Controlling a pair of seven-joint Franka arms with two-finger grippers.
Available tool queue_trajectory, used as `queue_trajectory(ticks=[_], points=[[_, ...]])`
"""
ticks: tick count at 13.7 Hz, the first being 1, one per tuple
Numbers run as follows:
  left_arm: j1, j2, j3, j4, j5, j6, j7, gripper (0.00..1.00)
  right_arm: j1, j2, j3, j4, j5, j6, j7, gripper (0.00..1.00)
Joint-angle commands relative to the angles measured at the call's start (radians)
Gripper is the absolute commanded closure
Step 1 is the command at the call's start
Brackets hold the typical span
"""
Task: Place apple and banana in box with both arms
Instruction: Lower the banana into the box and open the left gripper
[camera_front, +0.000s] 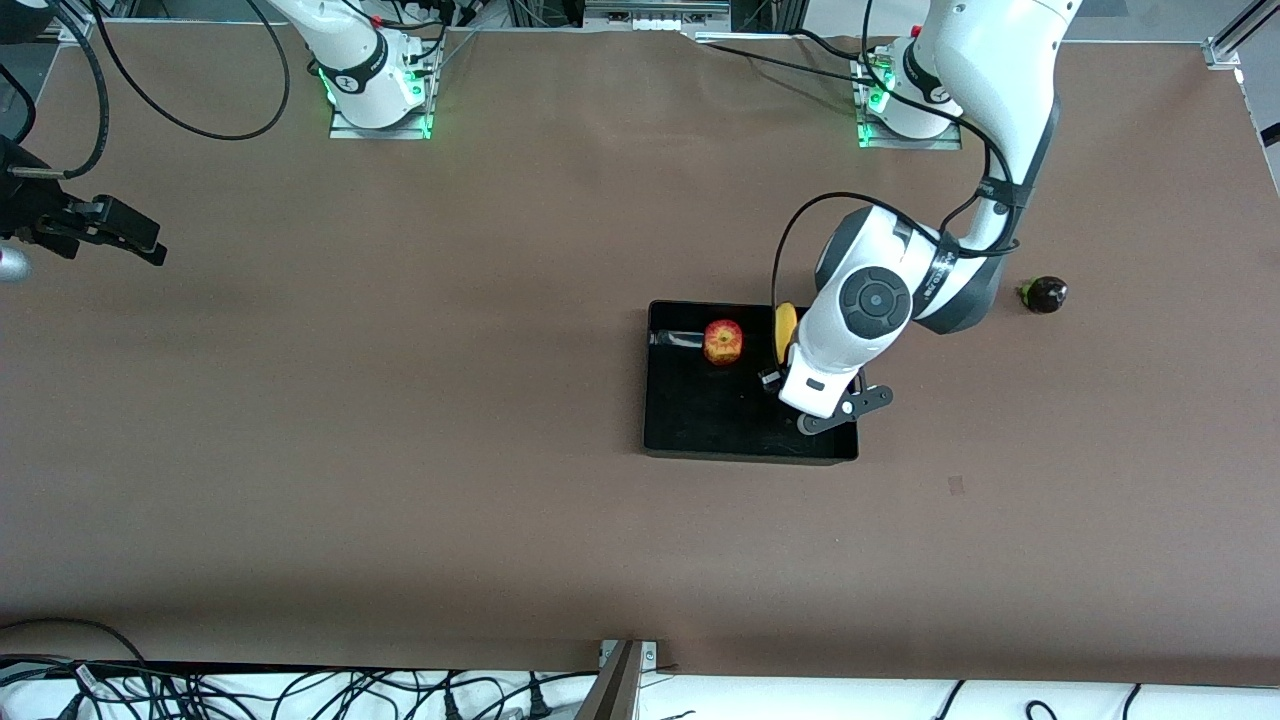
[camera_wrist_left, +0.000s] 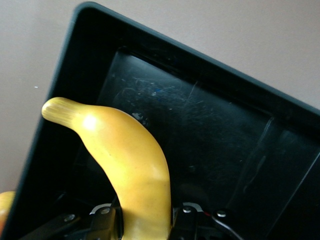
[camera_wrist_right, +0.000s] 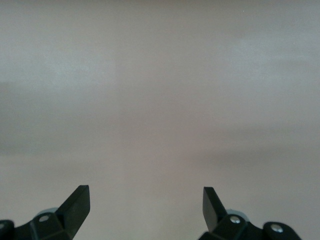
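Banana (camera_wrist_left: 131, 170) pinched in left hand (camera_wrist_left: 145, 220), hanging over the box (camera_front: 700, 435) beside the apple (camera_front: 723, 342) already inside. Released tilted, it could knock the apple or catch the rim. Right hand (camera_wrist_right: 145, 205) wide, empty, waiting over bare worktop (camera_front: 400, 450).
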Motion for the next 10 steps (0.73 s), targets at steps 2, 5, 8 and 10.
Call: queue_trajectory(ticks=[2, 5, 8, 10], points=[[-0.015, 0.058, 0.005, 0.047, -0.016, 0.023, -0.026, 1.0, -0.001, 0.01, 0.001, 0.024, 0.016, -0.017, 0.013, 0.0], [-0.017, 0.09, 0.005, 0.046, -0.008, 0.081, -0.044, 1.0, -0.001, 0.01, 0.001, 0.024, 0.016, -0.017, 0.013, 0.0], [-0.017, 0.127, 0.005, 0.046, -0.008, 0.104, -0.047, 1.0, -0.001, 0.01, 0.0, 0.024, 0.016, -0.017, 0.013, 0.0], [-0.017, 0.141, 0.005, 0.046, -0.002, 0.119, -0.047, 1.0, -0.001, 0.012, 0.0, 0.024, 0.016, -0.017, 0.012, 0.0]])
